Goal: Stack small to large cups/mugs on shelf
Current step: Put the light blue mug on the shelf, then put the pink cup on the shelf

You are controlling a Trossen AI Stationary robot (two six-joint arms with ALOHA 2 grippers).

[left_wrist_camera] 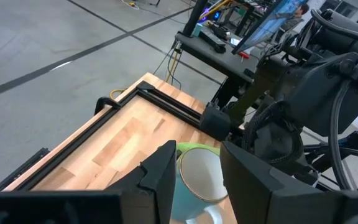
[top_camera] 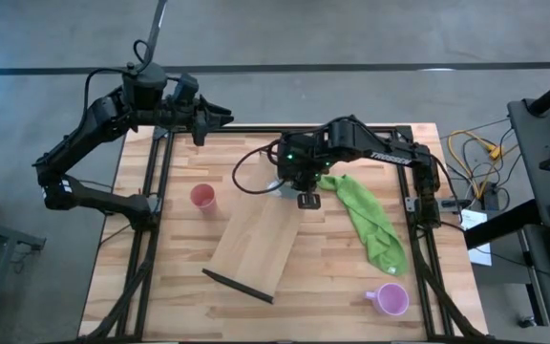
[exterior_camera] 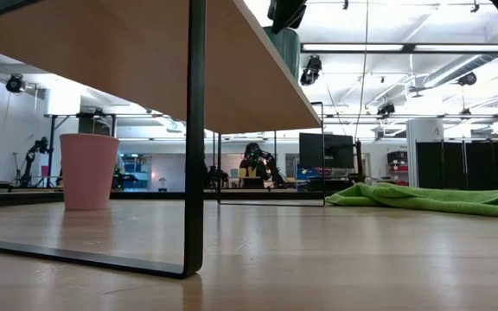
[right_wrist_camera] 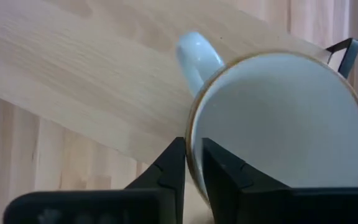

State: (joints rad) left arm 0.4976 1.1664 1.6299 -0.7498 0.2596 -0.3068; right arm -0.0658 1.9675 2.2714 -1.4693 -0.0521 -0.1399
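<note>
The pale grey-white mug [right_wrist_camera: 278,124] hangs in my right gripper [right_wrist_camera: 193,171], which is shut on it over the far end of the light-wood shelf [top_camera: 256,239]. The shelf stands on thin black end frames [exterior_camera: 195,130] on the table. The salmon-pink cup [top_camera: 203,198] stands upright on the table, left of the shelf. The lilac-pink mug [top_camera: 390,299] stands near the table's near right corner. My left gripper [top_camera: 220,117] waits open beyond the far edge and touches nothing. My right gripper pinches the mug's wall at the brown rim [right_wrist_camera: 191,149], one finger [right_wrist_camera: 166,174] outside and the other inside the mug. The fingers come from above, pointing down. The handle [right_wrist_camera: 197,59] points away from the fingers. Whether the mug's base rests on the shelf, I cannot tell.
A green cloth [top_camera: 370,220] lies crumpled on the table right of the shelf, close under my right arm. A black metal frame [top_camera: 156,182] runs along the table's left, right and far edges. Bare wood shows near the table's near left corner.
</note>
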